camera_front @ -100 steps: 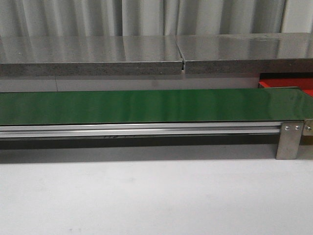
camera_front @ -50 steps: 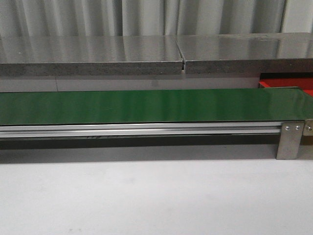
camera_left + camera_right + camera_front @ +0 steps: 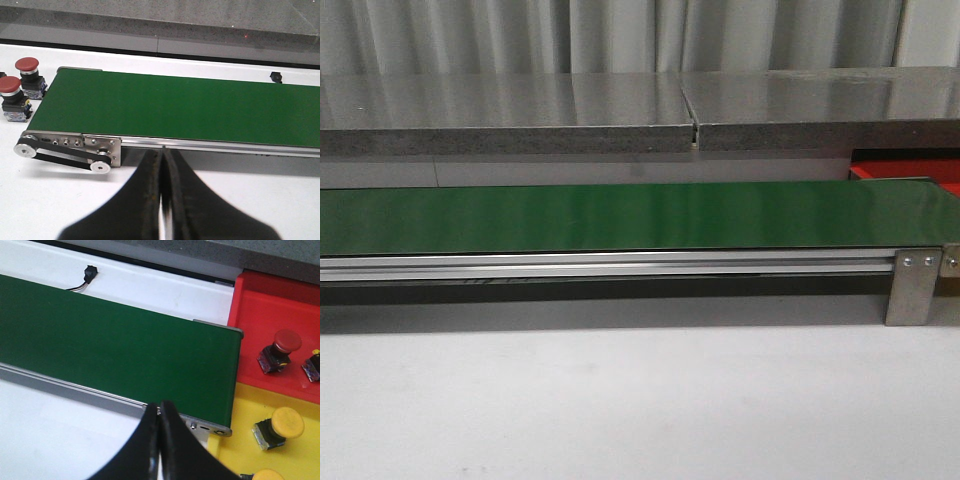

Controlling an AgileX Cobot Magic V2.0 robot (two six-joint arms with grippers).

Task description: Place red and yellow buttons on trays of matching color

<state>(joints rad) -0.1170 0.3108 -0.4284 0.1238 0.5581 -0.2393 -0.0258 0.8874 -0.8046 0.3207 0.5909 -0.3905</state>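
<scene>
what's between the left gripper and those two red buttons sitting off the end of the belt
In the left wrist view, the belt's end roller bracket and bare white table lie between the shut left gripper and the two red buttons.

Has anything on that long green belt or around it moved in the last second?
Nothing visibly changed in the front view. The long green conveyor belt lies bare as before, its silver aluminium side rail and the bright red flat plastic tray at the far right end sit where they were, and no arm has entered that view.
</scene>
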